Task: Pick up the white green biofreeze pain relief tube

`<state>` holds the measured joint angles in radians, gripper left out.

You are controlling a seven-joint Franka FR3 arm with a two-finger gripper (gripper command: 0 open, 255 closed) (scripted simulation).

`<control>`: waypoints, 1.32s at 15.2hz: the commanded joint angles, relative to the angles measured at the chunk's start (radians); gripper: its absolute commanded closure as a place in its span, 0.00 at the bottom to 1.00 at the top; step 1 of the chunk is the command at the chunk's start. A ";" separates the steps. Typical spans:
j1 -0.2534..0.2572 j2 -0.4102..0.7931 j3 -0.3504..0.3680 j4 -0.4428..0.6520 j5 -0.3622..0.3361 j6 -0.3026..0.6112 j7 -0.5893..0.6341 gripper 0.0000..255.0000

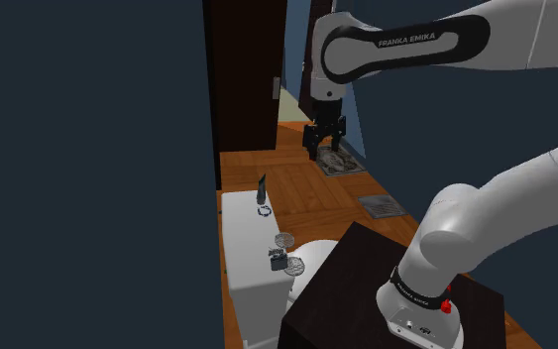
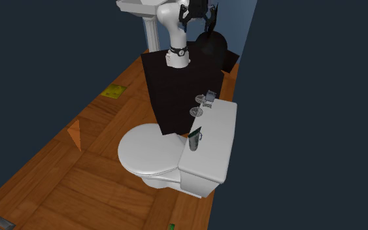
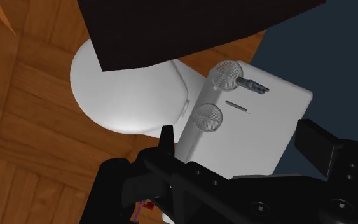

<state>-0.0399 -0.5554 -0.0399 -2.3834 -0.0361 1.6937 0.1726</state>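
The tube (image 1: 262, 188) is small and dark green-grey. It stands upright on the white toilet tank lid (image 1: 247, 233), at the end farthest from the stand, with a small ring at its foot. In the second exterior view the tube (image 2: 195, 138) rises at the tank lid's (image 2: 218, 140) edge beside the seat. My gripper (image 1: 326, 141) hangs open high in the air, well beyond and to the right of the tube in the shoulder view, holding nothing. In the wrist view its fingers (image 3: 165, 141) stand wide apart over the tank (image 3: 260, 127).
Two round wire strainers (image 3: 226, 74) (image 3: 207, 118) and a small dark gadget (image 3: 254, 84) lie on the tank's end next to the dark stand (image 1: 366, 288). The white toilet seat (image 2: 146, 150) faces a wood floor (image 2: 78, 183). A dark blue wall (image 1: 88, 169) runs behind the tank.
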 commanded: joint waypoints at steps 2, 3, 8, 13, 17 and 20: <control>-0.011 0.117 0.006 0.040 0.037 0.067 0.085 0.00; -0.015 0.157 0.007 0.056 0.048 0.089 0.110 0.00; -0.032 0.356 0.003 0.148 0.106 0.185 0.226 0.00; -0.048 0.551 -0.012 0.263 0.167 0.256 0.325 0.00; -0.064 0.704 -0.027 0.370 0.221 0.297 0.393 0.00; -0.079 0.816 -0.038 0.457 0.265 0.318 0.440 0.00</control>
<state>-0.1158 0.2188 -0.0756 -1.9530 0.2120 1.9977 0.5932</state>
